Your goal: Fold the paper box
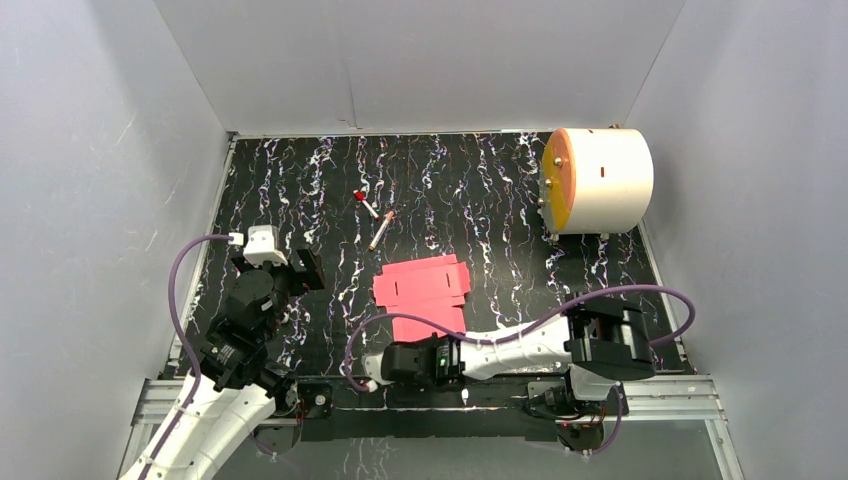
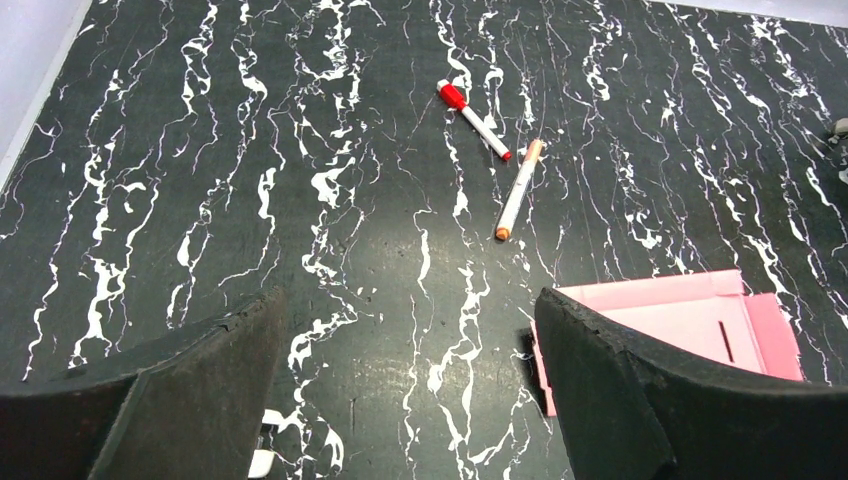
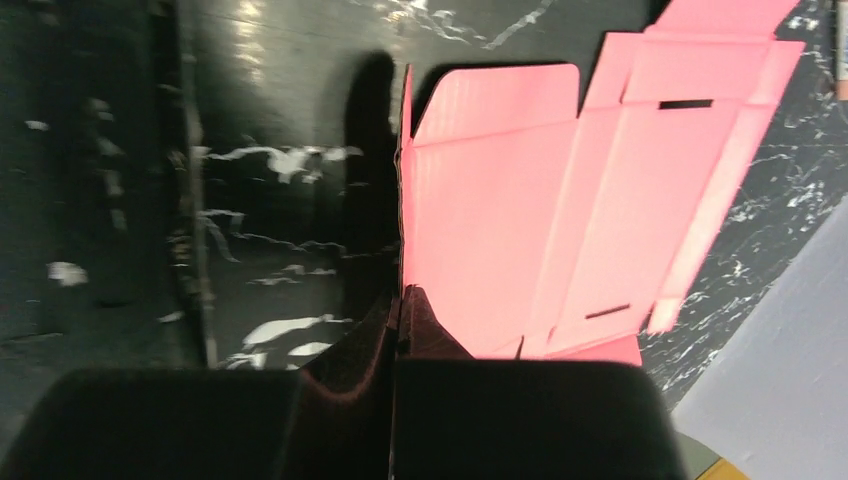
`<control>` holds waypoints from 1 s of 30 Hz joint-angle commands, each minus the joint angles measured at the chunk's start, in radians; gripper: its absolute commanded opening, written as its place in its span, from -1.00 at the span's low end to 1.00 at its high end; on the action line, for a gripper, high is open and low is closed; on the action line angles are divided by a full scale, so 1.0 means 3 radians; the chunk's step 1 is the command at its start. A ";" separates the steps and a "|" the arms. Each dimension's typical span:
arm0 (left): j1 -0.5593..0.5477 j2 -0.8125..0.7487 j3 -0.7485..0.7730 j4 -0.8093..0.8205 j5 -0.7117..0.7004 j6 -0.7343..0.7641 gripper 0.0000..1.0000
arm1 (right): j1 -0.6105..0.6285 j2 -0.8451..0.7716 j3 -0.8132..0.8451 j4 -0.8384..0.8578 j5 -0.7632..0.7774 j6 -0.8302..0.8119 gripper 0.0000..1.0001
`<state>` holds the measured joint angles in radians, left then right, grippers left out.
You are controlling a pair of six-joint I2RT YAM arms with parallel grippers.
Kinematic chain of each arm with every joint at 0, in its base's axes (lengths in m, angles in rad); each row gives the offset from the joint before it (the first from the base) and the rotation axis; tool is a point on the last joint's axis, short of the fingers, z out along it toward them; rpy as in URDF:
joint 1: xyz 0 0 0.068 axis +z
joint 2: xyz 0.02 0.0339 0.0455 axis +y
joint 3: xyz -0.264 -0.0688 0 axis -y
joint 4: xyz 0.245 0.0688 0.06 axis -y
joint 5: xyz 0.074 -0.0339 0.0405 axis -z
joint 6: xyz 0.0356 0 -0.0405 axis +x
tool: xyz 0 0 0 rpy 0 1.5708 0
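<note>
The paper box point(image 1: 420, 285) is a flat red-pink die-cut sheet with flaps and slits, lying on the black marbled table near the middle front. My right gripper point(image 1: 420, 342) is at its near edge, lying low over the table. In the right wrist view the right gripper point(image 3: 398, 305) is shut on the left edge of the sheet point(image 3: 560, 200), which spreads out to the right. My left gripper point(image 1: 292, 270) is open and empty, left of the sheet. In the left wrist view the left gripper point(image 2: 410, 330) is over bare table, with a corner of the sheet point(image 2: 690, 310) behind its right finger.
A red-capped pen point(image 1: 366, 203) and a second thin pen point(image 1: 381, 230) lie beyond the sheet; both also show in the left wrist view, the red-capped pen point(image 2: 472, 119) and the second pen point(image 2: 519, 188). A big white cylinder with an orange face point(image 1: 600, 180) stands at the far right. Grey walls surround the table.
</note>
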<state>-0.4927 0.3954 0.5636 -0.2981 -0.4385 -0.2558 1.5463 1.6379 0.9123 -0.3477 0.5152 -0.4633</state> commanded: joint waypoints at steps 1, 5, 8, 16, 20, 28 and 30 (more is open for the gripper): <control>0.0024 0.0061 0.0022 -0.0002 -0.0088 -0.0023 0.83 | 0.0147 0.0138 0.0262 -0.0354 0.0016 0.0583 -0.85; 0.0044 0.0115 0.0033 -0.0013 -0.0075 -0.0035 0.83 | 0.0148 0.0110 0.0299 -0.0258 -0.0003 0.0615 -0.57; 0.0054 0.0138 0.0034 -0.0018 -0.0072 -0.0042 0.83 | 0.0118 0.0048 0.0345 -0.0158 -0.0009 0.0581 -0.29; 0.0092 0.0235 0.0038 0.0002 0.0028 -0.0074 0.83 | -0.0310 -0.0063 0.0588 -0.0049 -0.0359 0.0674 0.21; 0.0115 0.0401 0.0080 -0.0018 0.0170 -0.0142 0.83 | -0.0547 -0.0166 0.0662 0.0175 -0.0653 0.0726 0.37; 0.0195 0.0782 0.0161 -0.0064 0.0616 -0.0354 0.84 | -0.1089 -0.0479 0.0575 0.0509 -0.1340 0.1168 0.60; 0.0200 0.0882 0.0166 -0.0041 0.0736 -0.0414 0.84 | -0.1185 -0.0581 0.0468 0.0622 -0.1461 0.1290 0.66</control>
<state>-0.4404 0.6224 0.5709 -0.3187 -0.3138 -0.3347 1.2518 1.5436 1.0817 -0.2722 0.2001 -0.1810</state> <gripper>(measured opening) 0.918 0.807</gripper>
